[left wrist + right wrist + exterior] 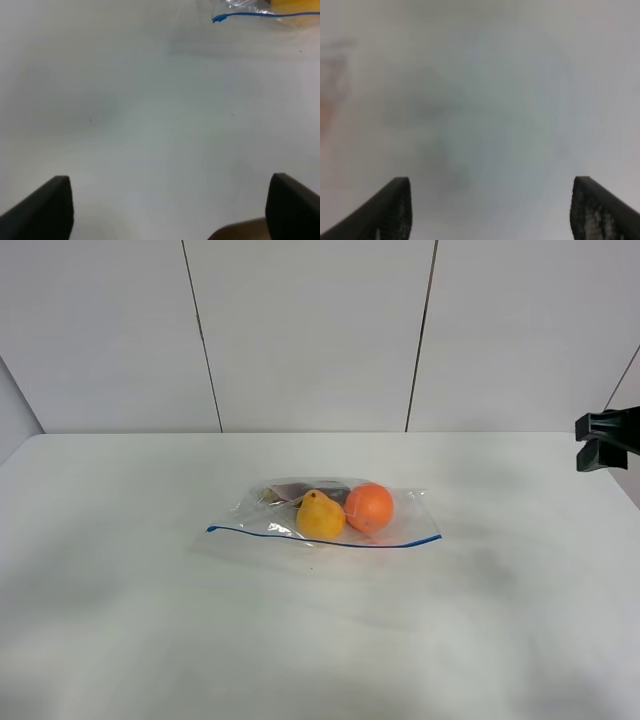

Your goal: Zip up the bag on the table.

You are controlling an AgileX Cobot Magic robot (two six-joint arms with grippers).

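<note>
The clear plastic bag (330,510) lies flat in the middle of the white table (140,620). Its blue zipper strip (330,539) runs along the near long edge. An orange fruit (369,507), a yellow fruit (320,515) and a dark item (295,490) show through it. My left gripper (170,210) is open and empty over bare table; the strip's left end (216,19) shows far ahead of it. My right gripper (492,210) is open and empty over blurred white table. A black part of the right arm (605,440) shows at the right edge, well away from the bag.
Grey wall panels (310,330) stand behind the table's far edge. Bare white tabletop surrounds the bag on all sides. The left arm does not show in the exterior view.
</note>
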